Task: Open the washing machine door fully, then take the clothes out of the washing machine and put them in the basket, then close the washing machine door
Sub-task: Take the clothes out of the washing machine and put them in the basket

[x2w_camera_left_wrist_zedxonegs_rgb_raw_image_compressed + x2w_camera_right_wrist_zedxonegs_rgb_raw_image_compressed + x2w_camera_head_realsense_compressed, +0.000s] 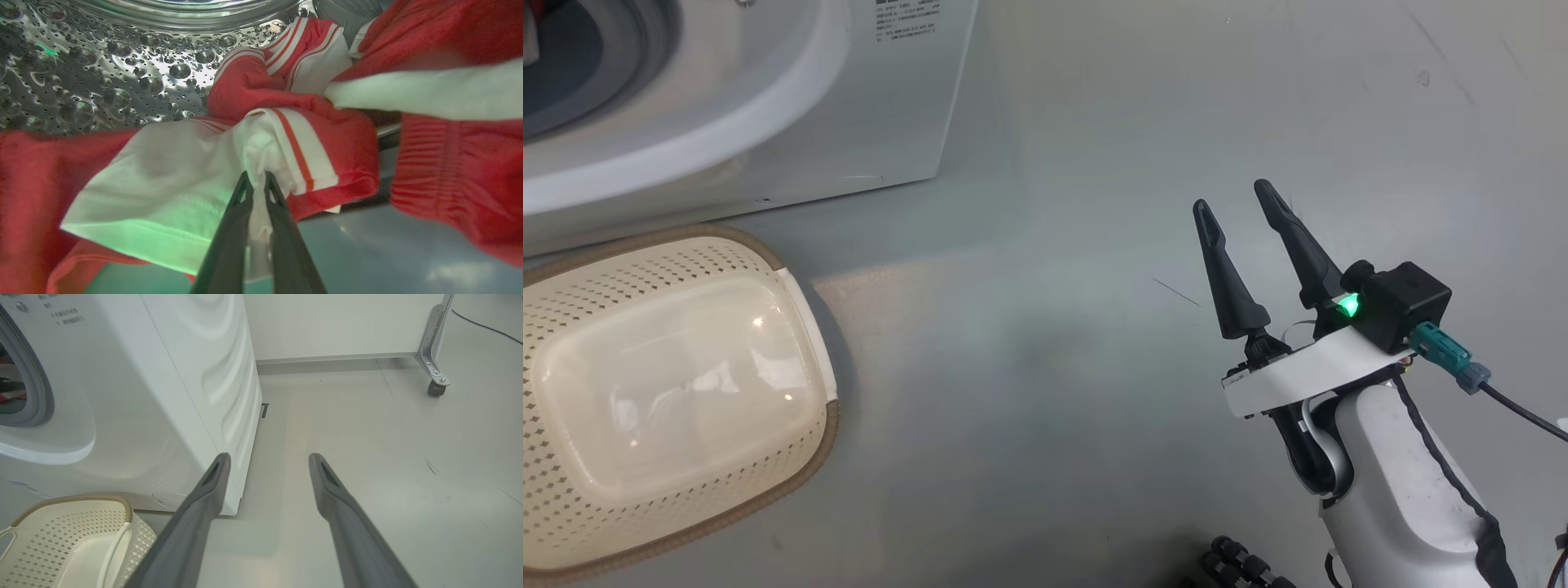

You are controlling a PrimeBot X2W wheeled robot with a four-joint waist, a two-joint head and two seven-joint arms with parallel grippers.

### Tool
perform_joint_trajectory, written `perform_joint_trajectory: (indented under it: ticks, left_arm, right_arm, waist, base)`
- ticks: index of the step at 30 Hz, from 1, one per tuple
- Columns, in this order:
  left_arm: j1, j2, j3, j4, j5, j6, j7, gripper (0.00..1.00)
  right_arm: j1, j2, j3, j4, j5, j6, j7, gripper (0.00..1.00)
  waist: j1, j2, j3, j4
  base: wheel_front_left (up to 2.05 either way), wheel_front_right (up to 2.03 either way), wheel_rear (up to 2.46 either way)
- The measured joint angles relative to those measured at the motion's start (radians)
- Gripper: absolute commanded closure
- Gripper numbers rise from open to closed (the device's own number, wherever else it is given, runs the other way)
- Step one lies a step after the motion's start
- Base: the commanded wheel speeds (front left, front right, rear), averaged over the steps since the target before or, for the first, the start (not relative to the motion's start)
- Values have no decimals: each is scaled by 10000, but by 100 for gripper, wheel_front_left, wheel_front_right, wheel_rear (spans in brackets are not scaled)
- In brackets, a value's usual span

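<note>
While right jaws gape empty, left jaws pinch the clothes [171, 179] between their tips.

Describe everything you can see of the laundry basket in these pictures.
The basket is cream plastic and rounded-rectangular, with sides pierced by rows of small holes, a smooth glossy bottom and a brown woven-look rim. Pale handles show at its sides. It stands upright on the grey floor, close in front of the washing machine; whether the two touch cannot be told. Nothing lies in it.
</note>
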Motion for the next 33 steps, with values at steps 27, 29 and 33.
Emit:
perform_joint_trajectory:
  ticks: [27, 29, 33]
  left_arm:
    - [1723, -1335, 541, 897, -1185, 163, -2961, 100]
    - [1894, -1484, 581, 917, -1327, 159, -3229, 100]
    - [2258, -1824, 635, 961, -1524, 148, -3762, 100]
  right_arm:
    - [180, -4, -568, 433, -192, -4, -2, 0]
    - [288, -4, -640, 497, -247, -4, -2, 0]
    - [515, -4, -750, 583, -330, -4, -2, 0]
  waist:
    - [0, 0, -1981, 473]
    - [0, 0, -2180, 543]
    - [0, 0, -2597, 701]
  base:
    - [0, 0, 0]
    - [0, 0, 0]
    - [0, 0, 0]
